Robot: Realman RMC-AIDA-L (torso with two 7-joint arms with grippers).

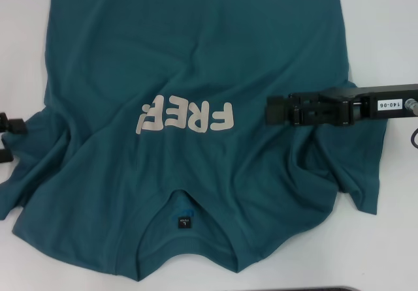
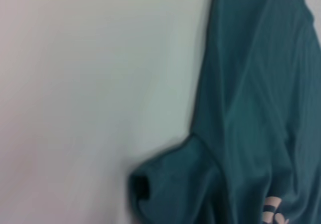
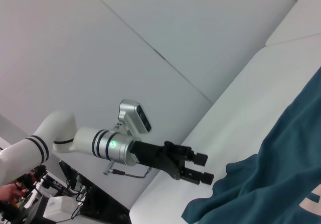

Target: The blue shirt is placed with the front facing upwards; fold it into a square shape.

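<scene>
Teal shirt (image 1: 196, 108) spread on white table (image 1: 385, 17), "FREE" up, collar nearest robot. Right gripper (image 1: 269, 110) above right sleeve, holding nothing; finger gap untellable. Left gripper (image 3: 204, 168) slightly parted, empty, beside left sleeve.

White table (image 1: 392, 17) carries the blue shirt (image 1: 196, 76) spread front-up, wrinkled, collar at 6 o'clock.
</scene>
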